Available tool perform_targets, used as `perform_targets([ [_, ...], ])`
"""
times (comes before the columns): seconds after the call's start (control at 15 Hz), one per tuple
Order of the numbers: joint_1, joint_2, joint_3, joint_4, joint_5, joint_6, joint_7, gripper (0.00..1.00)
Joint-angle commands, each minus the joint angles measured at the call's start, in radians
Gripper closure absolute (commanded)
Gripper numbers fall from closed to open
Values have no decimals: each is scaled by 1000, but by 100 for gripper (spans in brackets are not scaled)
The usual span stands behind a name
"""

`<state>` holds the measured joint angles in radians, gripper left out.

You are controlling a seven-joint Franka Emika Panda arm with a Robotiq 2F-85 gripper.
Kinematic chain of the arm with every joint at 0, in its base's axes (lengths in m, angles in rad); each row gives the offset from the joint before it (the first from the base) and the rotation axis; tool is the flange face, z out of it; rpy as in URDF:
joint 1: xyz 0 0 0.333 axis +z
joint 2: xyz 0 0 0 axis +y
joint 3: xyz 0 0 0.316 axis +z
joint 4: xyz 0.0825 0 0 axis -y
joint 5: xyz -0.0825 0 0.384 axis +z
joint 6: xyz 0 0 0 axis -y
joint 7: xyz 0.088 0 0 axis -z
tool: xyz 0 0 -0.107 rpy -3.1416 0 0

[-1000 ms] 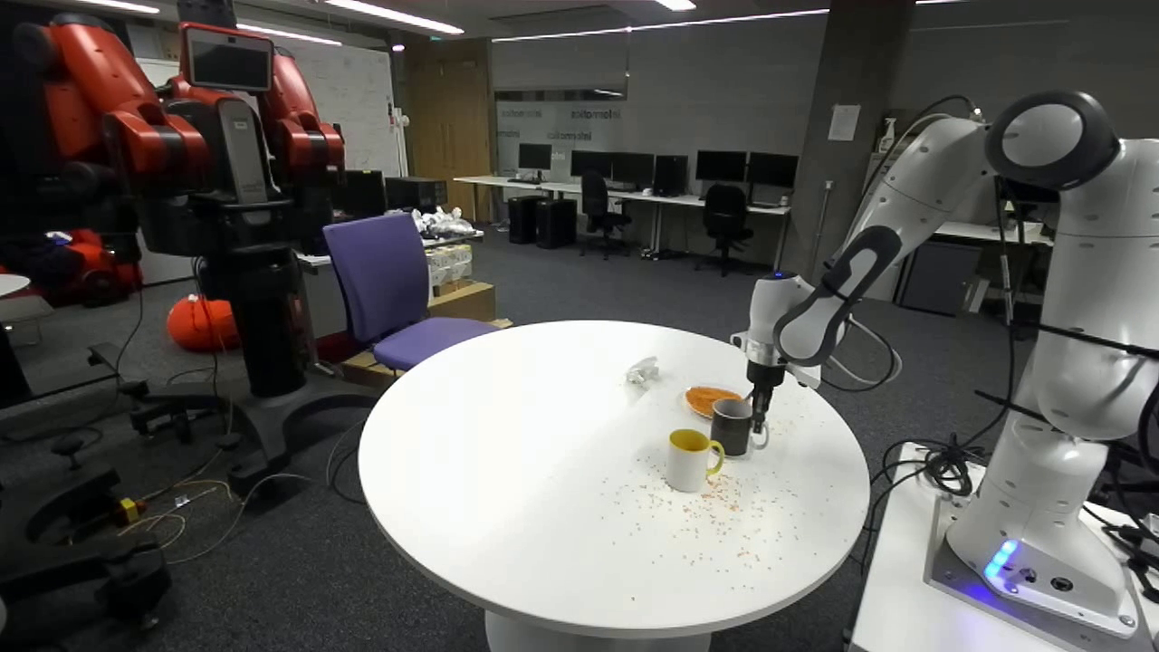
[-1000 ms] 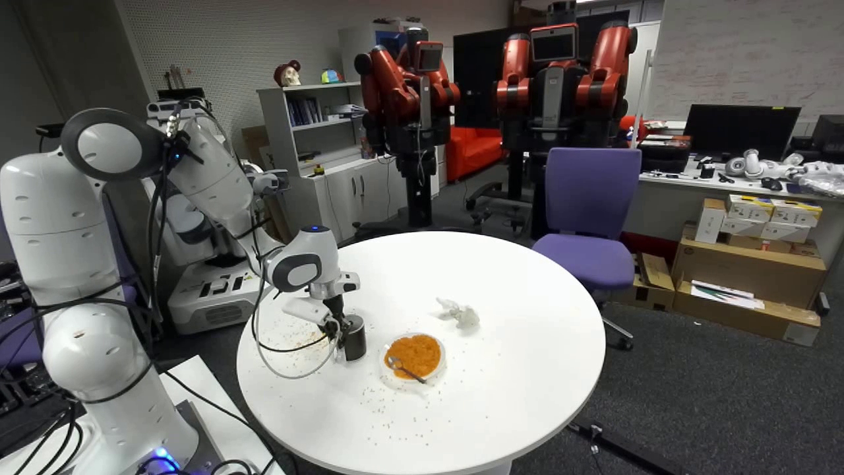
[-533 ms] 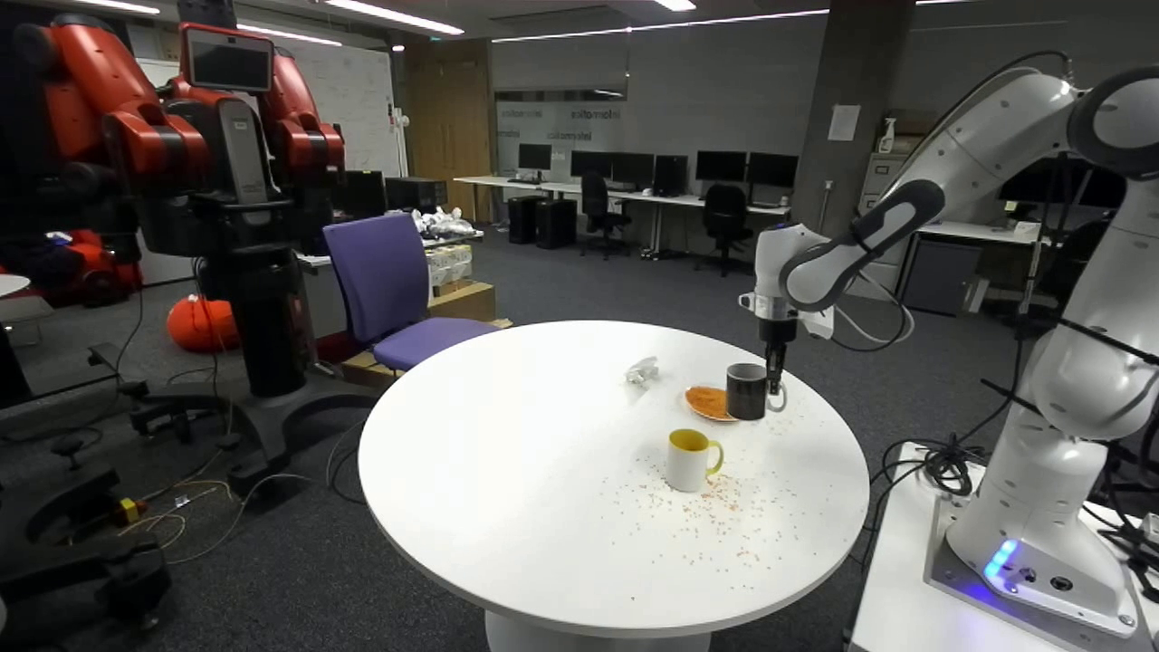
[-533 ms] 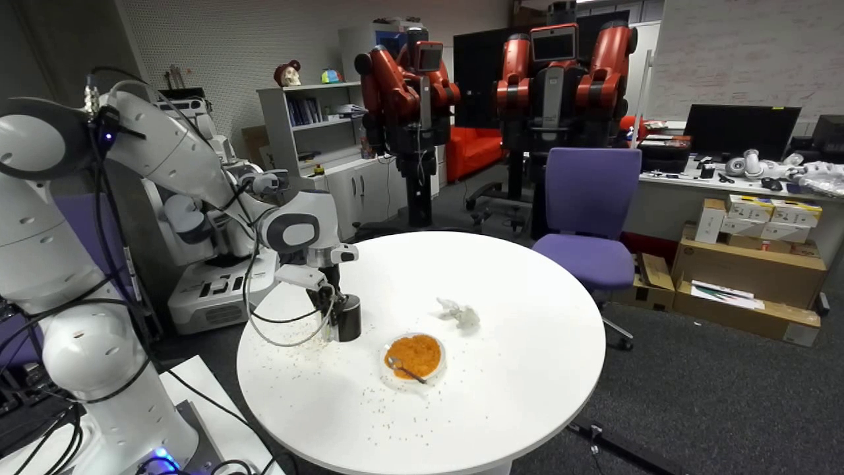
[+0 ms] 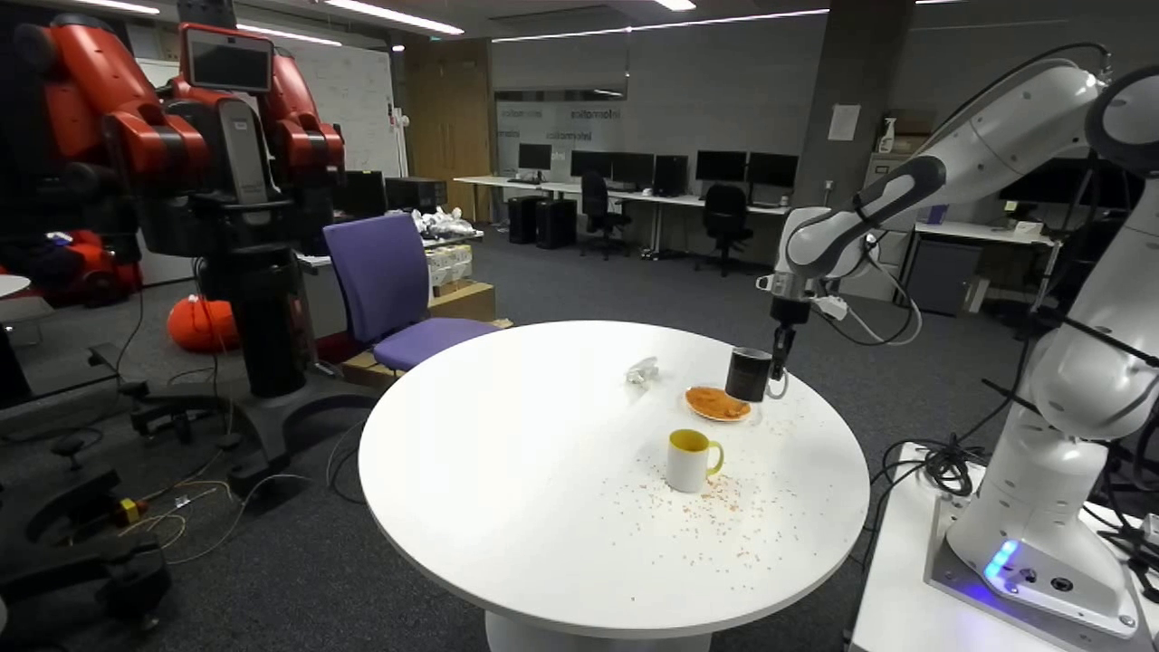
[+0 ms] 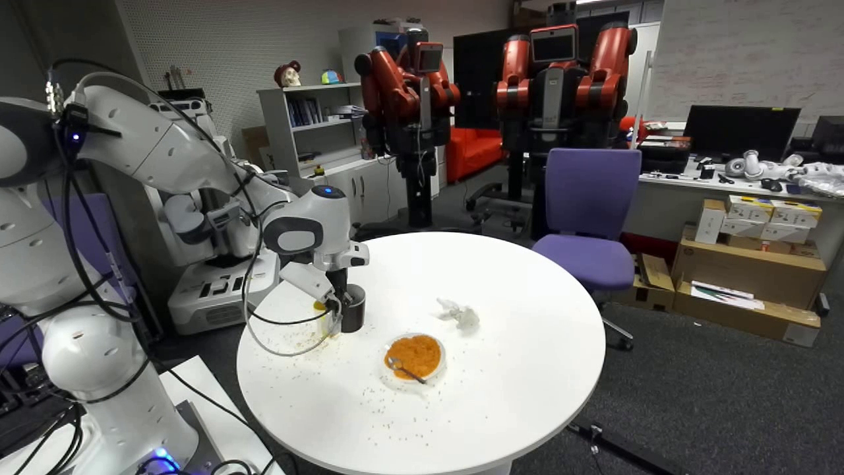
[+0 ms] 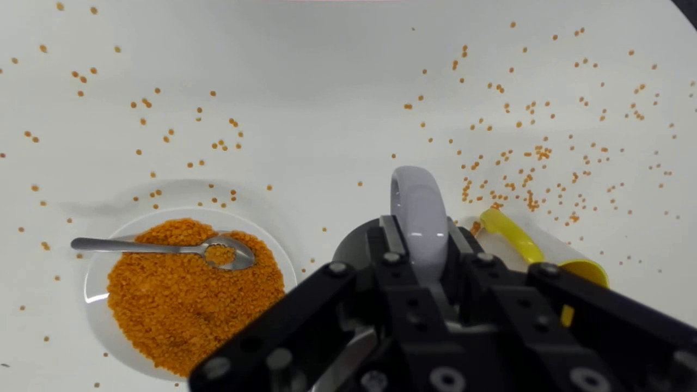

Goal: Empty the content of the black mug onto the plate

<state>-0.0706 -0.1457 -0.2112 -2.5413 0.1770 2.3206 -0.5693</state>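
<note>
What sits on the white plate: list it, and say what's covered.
A heap of orange lentil-like grains covers most of the white plate. A metal spoon lies on top, handle over the rim, grains in its bowl. Anything beneath the heap is hidden.

Bright ceiling strips (image 5: pixel 396 16), dim wall (image 5: pixel 724 100), soft shadow beside plate (image 7: pixel 99 318)

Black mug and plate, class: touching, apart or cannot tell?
Apart: an exterior view shows a strip of white tabletop between the black mug and the plate.

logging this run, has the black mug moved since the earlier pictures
Yes: in an exterior view, the black mug has moved up the picture, away from the yellow-handled mug.
</note>
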Motion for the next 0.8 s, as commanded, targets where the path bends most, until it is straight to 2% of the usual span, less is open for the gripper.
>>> perform_targets([
  [0.0,-27,-1,-54,33,138,-41,-149,95],
  [0.4,-64,19,-123,56,391,-54,-296,95],
  [0.73,-83,82,-120,92,604,-62,-324,95],
])
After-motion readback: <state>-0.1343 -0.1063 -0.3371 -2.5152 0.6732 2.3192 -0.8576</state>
